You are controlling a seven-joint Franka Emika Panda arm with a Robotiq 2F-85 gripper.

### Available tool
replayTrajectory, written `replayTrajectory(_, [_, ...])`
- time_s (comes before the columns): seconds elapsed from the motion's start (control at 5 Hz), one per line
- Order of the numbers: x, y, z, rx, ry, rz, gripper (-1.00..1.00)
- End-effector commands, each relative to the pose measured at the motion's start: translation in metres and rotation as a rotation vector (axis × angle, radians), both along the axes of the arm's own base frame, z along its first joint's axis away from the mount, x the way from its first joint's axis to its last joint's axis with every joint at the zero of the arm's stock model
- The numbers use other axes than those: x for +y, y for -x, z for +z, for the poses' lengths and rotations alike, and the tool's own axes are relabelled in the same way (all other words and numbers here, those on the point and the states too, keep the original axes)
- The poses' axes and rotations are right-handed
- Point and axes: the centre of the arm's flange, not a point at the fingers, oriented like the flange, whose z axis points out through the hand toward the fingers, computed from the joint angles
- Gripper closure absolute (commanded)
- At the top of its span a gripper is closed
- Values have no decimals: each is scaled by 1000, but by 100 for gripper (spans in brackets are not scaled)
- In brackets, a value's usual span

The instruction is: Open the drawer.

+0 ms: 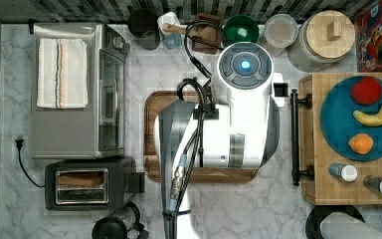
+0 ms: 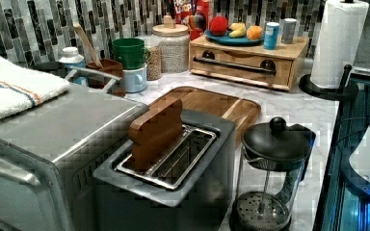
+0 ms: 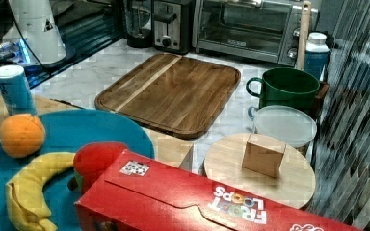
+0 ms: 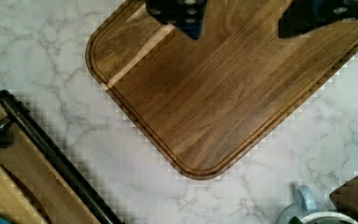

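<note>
The pincer [image 4: 240, 21] hangs above the walnut tray [image 4: 223, 93] with its two dark fingers [image 4: 179, 11] spread apart and nothing between them; it touches neither the tray nor the drawer. In the top view the white arm [image 1: 238, 109] covers most of the tray [image 1: 154, 139], which lies flat at the middle of the marble desk [image 1: 258, 209]. The drawer [image 1: 306, 144] sits to the top view's right of the tray, apart from it across a strip of bare marble, and appears closed, its front flush with the light wooden box. Its long black bar handle [image 1: 295, 137] runs across the front on two round mounts; in the wrist view the handle [image 4: 51, 154] is well clear of the pincer. In the left view the drawer [image 2: 243, 65] stands at the far side of the desk, handle [image 2: 233, 64] facing the tray [image 2: 212, 103]. On top of the box rest a blue plate [image 1: 328, 124] carrying a red fruit [image 1: 366, 90], a banana [image 1: 378, 114] and an orange [image 1: 361, 144], with two small shakers [image 1: 343, 172] just beside the plate. At the top view's left stand a toaster oven [image 1: 74, 139] with a folded towel [image 1: 62, 72] on it and a toaster [image 1: 87, 184]. Along the tiled wall are a green mug [image 1: 241, 28], a lidded jar [image 1: 326, 37] and a red cereal box [image 1: 378, 35]. A roll of paper towel [image 2: 339, 43] stands at the left view's right of the drawer.
</note>
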Motion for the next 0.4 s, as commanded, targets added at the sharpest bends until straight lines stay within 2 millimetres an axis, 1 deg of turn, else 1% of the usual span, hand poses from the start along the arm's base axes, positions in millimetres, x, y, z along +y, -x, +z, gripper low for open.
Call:
replayTrajectory(0.2, [0, 0, 0, 0, 1, 1, -100])
replayTrajectory(0.4, [-4, 9, -3, 6, -24, 30, -100])
